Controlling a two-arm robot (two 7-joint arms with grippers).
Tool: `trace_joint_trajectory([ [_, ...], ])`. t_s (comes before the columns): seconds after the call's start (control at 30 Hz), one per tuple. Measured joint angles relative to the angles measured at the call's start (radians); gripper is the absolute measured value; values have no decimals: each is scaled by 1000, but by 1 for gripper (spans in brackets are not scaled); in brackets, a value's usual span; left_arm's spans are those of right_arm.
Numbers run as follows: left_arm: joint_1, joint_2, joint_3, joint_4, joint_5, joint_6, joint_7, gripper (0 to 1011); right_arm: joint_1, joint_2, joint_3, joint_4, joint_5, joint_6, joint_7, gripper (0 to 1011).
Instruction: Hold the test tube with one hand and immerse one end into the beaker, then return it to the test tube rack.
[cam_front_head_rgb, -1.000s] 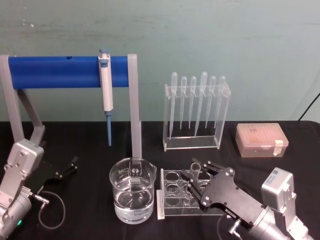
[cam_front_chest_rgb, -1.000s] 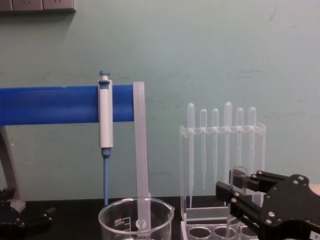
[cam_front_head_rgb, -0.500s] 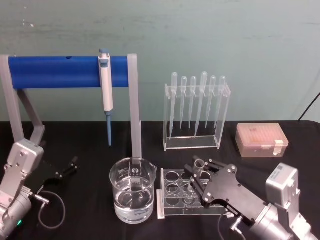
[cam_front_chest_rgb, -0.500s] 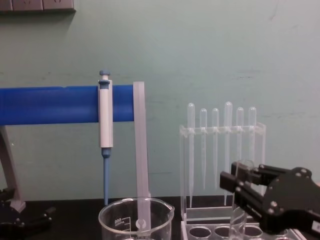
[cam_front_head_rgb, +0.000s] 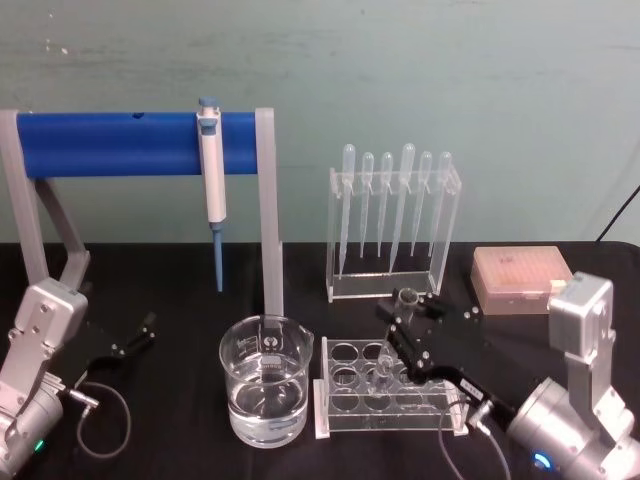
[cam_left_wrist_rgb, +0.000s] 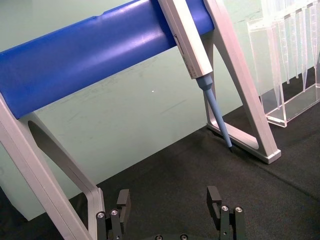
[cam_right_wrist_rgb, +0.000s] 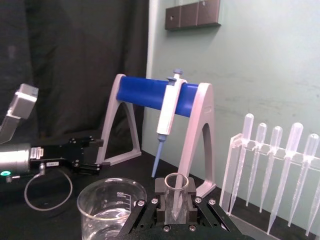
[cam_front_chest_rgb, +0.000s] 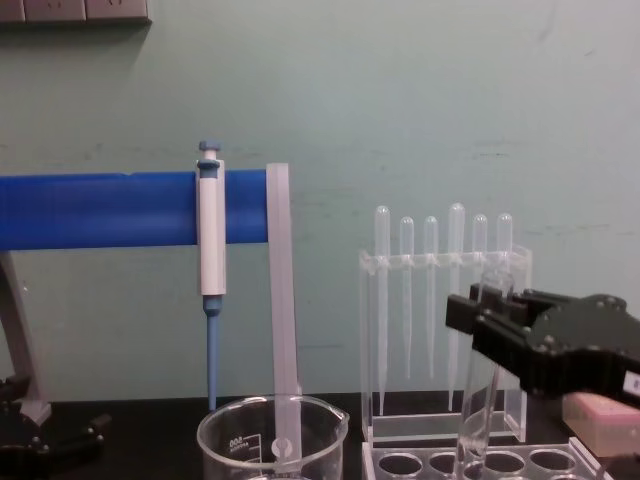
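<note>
My right gripper (cam_front_head_rgb: 406, 322) is shut on the test tube (cam_front_head_rgb: 387, 364) just below its flared rim. The tube hangs tilted, its rounded lower end still at the holes of the clear rack (cam_front_head_rgb: 345, 408). The chest view shows the same gripper (cam_front_chest_rgb: 492, 320) with the test tube (cam_front_chest_rgb: 477, 412) slanting down from it. In the right wrist view the test tube (cam_right_wrist_rgb: 175, 192) stands between the black fingers (cam_right_wrist_rgb: 160, 202). The beaker (cam_front_head_rgb: 265, 392), part full of clear liquid, stands left of the rack. My left gripper (cam_front_head_rgb: 138, 336) rests open at the table's left; the left wrist view shows it (cam_left_wrist_rgb: 169, 200) with nothing in it.
A blue bar on grey legs (cam_front_head_rgb: 120, 142) carries a blue-and-white pipettor (cam_front_head_rgb: 211, 180) behind the beaker. A clear stand of thin pipettes (cam_front_head_rgb: 392, 215) is at the back, and a pink tip box (cam_front_head_rgb: 518, 279) at the right. A black cable (cam_front_head_rgb: 105, 420) lies by the left arm.
My right gripper has risen and tipped upright with the test tube, drawing it part of the way up out of the rack. The left arm has not moved.
</note>
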Motion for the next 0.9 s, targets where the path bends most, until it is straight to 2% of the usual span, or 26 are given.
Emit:
trace_joint_trajectory([
  [0.17,0,0,0,0,0,0,0,1000,20,4,2,-27,22,81,-17,225],
  [0.37,0,0,0,0,0,0,0,1000,46,14,2,-50,41,143,-24,225],
  [0.6,0,0,0,0,0,0,0,1000,78,32,8,-77,95,227,-30,225],
  [0.9,0,0,0,0,0,0,0,1000,88,58,10,-112,141,274,-43,225],
])
